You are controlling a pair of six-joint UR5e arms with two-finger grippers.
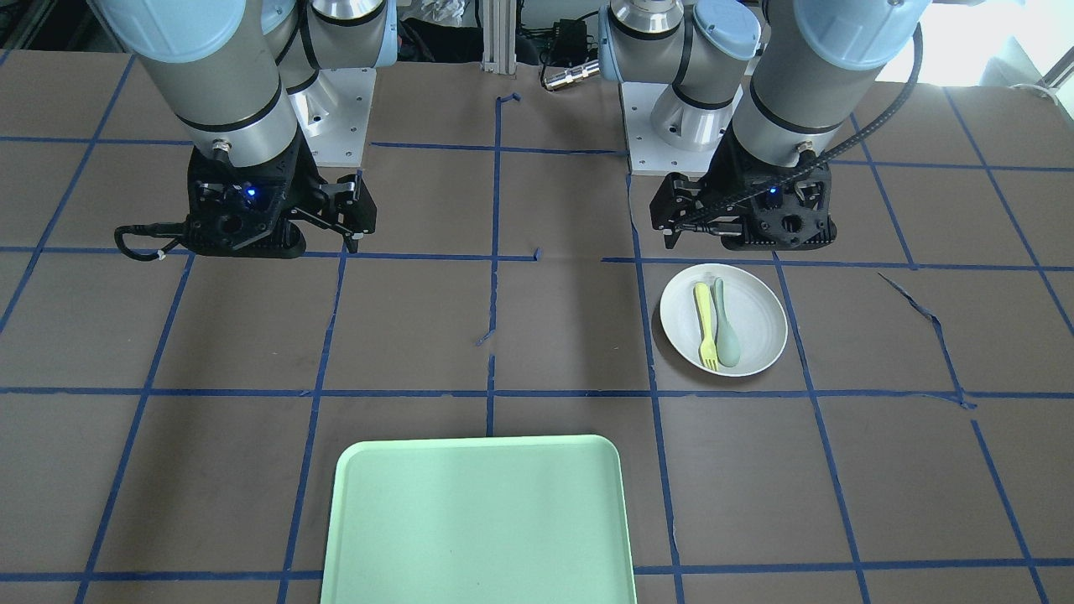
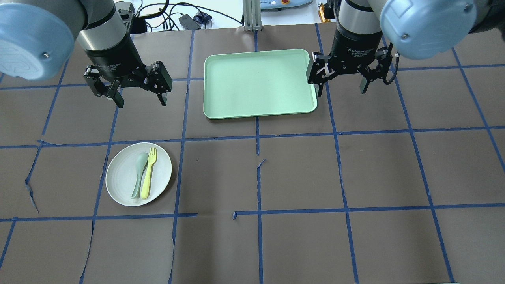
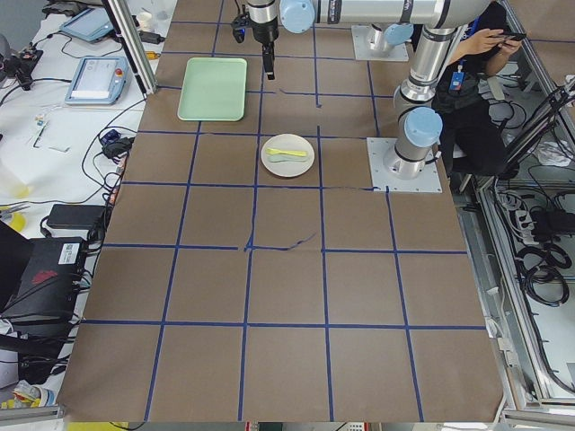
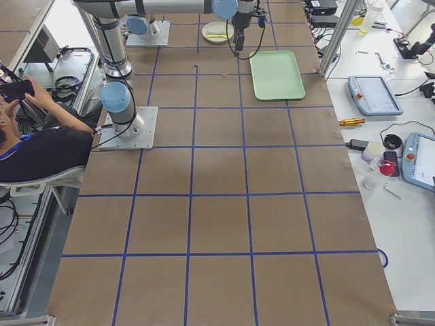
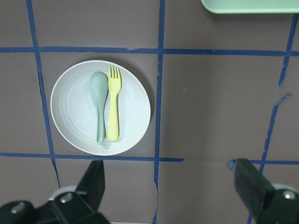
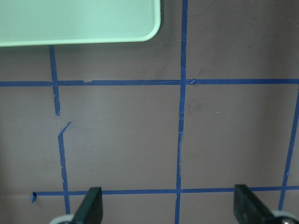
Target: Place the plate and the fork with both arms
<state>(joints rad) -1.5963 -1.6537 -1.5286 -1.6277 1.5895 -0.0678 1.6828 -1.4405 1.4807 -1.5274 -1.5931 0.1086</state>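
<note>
Showing the two arms poised over the brown tabletop (image 2: 300,173), which is divided into squares by blue tape lines (image 2: 339,134). The left gripper (image 2: 141,100) hangs above the surface with its jaws spread wide and nothing between them. The right gripper (image 2: 341,88) is likewise fully spread and empty.

The plate (image 2: 122,177) rests flat on the tabletop on the robot's left side, on the robot's side of the left gripper and well apart from its fingers. In the left wrist view the whole plate lies ahead of the gripper, offset toward the left-hand finger rather than centred between the two. The fork (image 2: 148,173) lies on the plate with its tines pointing away from the robot. It is just beside a grey-green spoon (image 2: 139,173) that lies nearly parallel to it with its bowl at the same end. The fork is the one nearer the middle of the tabletop. Neither utensil overhangs the rim.

The mint-green tray (image 2: 256,83) sits at the far side of the tabletop, between the two grippers in the overhead view and well apart from the plate. The right gripper hovers at the tray's right edge — one finger overlaps that edge in the overhead view. The right wrist view shows only a corner of the tray, with bare tabletop and tape between the fingers.
</note>
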